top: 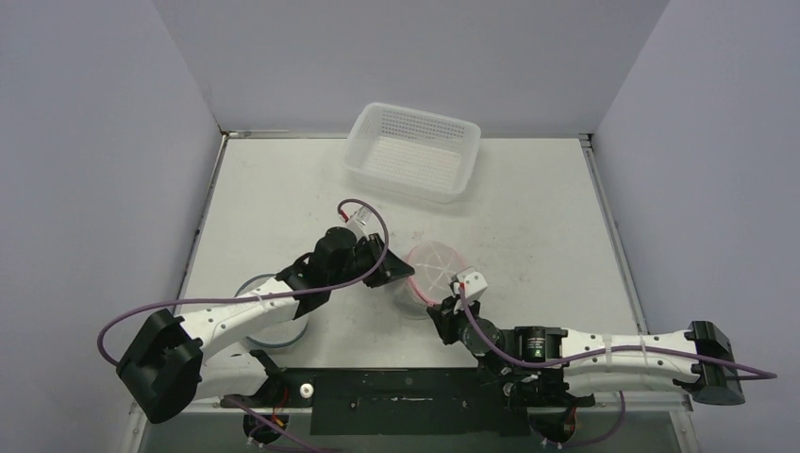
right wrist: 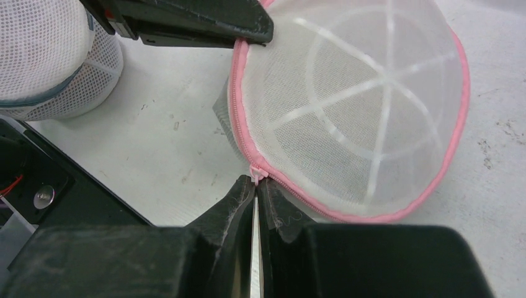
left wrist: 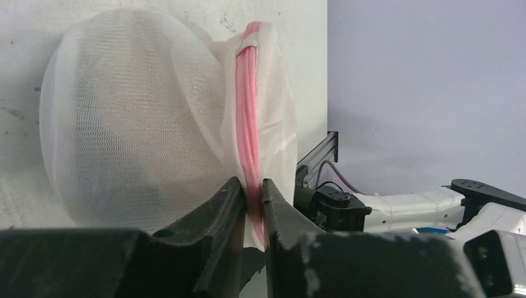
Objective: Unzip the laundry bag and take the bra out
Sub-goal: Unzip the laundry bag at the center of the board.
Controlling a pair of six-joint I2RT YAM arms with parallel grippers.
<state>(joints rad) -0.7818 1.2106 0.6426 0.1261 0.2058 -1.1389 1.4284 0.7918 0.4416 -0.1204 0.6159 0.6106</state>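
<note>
Right gripper (right wrist: 255, 181): jaws closed on the small pink zipper pull (right wrist: 255, 173) at the near rim of the laundry bag (right wrist: 360, 112).

Left gripper (left wrist: 251, 186): jaws drawn narrow around the pink zipper (left wrist: 250, 112), the band pinched between the two fingertips on the bag's left side.

Laundry bag: round, white mesh, domed, with white ribs and pink zipper trim round the edge. It sits on the bench (top: 528, 217) between the two grippers, toward the near edge. The zipper appears done up. Its contents cannot be told through the mesh.

Second mesh bag (right wrist: 43, 56): white with blue trim, on the bench under the left arm.

Basket (top: 412, 151): white, perforated plastic, at the far edge of the bench, well apart from the laundry bag.
</note>
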